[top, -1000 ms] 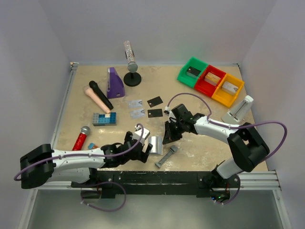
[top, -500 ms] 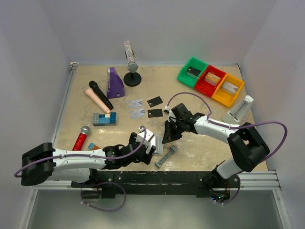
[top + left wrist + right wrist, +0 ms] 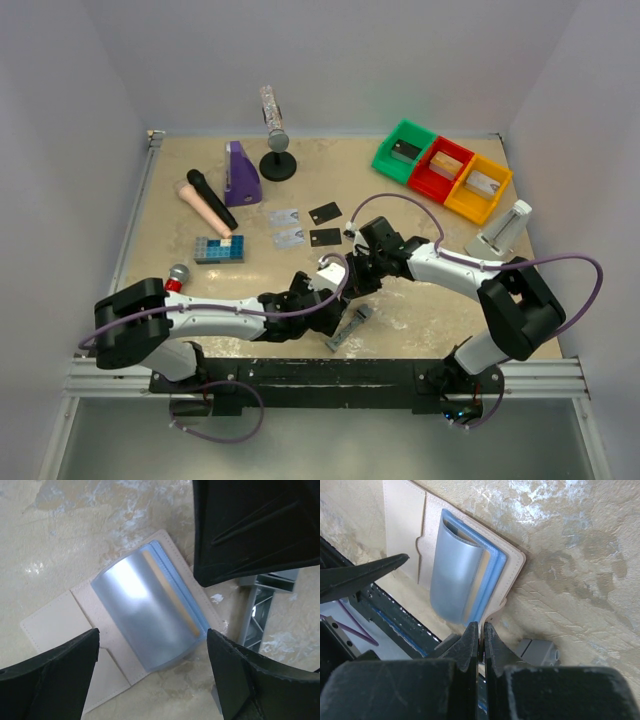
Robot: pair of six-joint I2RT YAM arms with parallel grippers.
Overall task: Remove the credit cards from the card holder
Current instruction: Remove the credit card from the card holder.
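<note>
Left wrist view looks straight down on the card holder (image 3: pixel 145 615). It lies opened flat on the bench (image 3: pixel 75 525), pale inner panels up, close to the front edge between my two arms. One pocket, edged in blue, has a shiny grey face that bows upward. A tan strip shows in the slot behind it, and I cannot tell whether that is a card or only lining.

My left end effector (image 3: pixel 152 642) hangs over the holder with its jaws spread about as wide as they go, one finger on either side and nothing in them. I judge it is held this way because the pocket wants checking, or one more pick. Wide jaws also leave the slots in plain sight between them.

My right end effector (image 3: pixel 479 630) is closed with the holder's edge pinched between its tips. Its point sits right at the holder's edge beside the blue pocket. A closed grip makes a good pin, so I take it to be there to keep the holder from sliding while the other side works.

In the top external view, four credit cards (image 3: pixel 289 236) lie flat on the bare bench farther back, two pale and two black. They sit in a loose block, well apart from the holder, which reads as a set-down spot for cards already drawn. A grey bar-shaped tool (image 3: pixel 350 327) lies just beside the holder, toward my right arm.
</note>
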